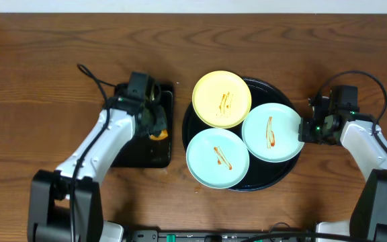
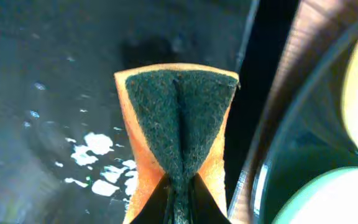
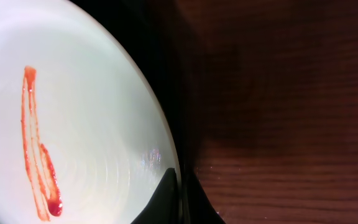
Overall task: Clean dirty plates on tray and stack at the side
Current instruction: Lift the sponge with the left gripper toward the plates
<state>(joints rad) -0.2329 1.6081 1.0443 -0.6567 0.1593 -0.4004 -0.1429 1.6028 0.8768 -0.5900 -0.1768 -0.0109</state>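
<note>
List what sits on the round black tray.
A yellow plate, a near mint plate and a right mint plate, each streaked with red sauce. They cover most of the tray; its surface beneath is hidden.

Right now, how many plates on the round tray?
3 on the tray: yellow plate at the back, left mint plate in front, right mint plate at the right edge. None seems hidden.

A dark brown wooden table point(image 1: 32, 121) fills the overhead view, grain running left to right (a pale strip point(image 1: 200, 5) edges its far side). Light is even.
</note>
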